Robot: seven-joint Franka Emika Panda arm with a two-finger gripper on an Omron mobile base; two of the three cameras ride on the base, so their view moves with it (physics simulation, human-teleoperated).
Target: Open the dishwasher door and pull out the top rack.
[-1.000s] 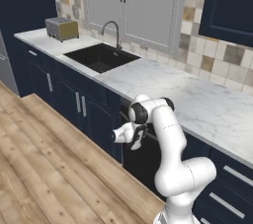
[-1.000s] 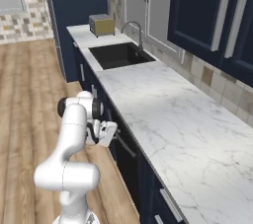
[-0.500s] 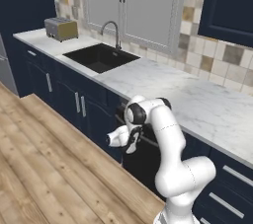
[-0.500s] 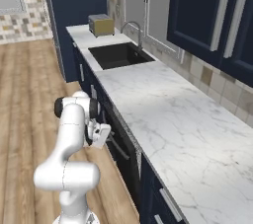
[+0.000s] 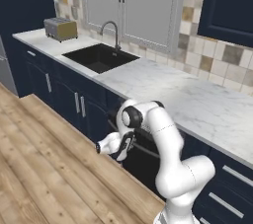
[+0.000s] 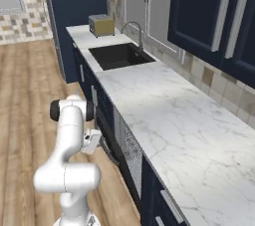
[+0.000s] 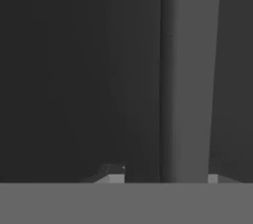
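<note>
A: Why is the tool (image 5: 126,145) so low, in front of the cabinets?

B: It is at the long bar handle (image 7: 190,77) of the dishwasher door (image 6: 125,148). The hand view shows this bar as a grey strip between the two fingertips (image 7: 115,176), with the dark door panel just behind it. So the jaws are open, one on each side of the bar, and I judge that they do not grip it. The arm reaches down from the base so that the hand can pull the top edge outward.

A: Where is the door, then?

B: Under the marble desk (image 5: 197,104), to the right of the sink (image 5: 100,56). In the right base view its top edge stands away from the cabinet front, and a speckled grey inner side shows in the gap. So it is partly open, tilted outward, not flat down.

A: And the top rack?

B: I cannot see it. I judge it is inside, behind the door.

A: How many things do you count?

B: One dishwasher door, one bar handle, one arm with one tool. On the desk, one toaster (image 5: 60,28) at the far end, one sink with one faucet (image 5: 114,31).
</note>
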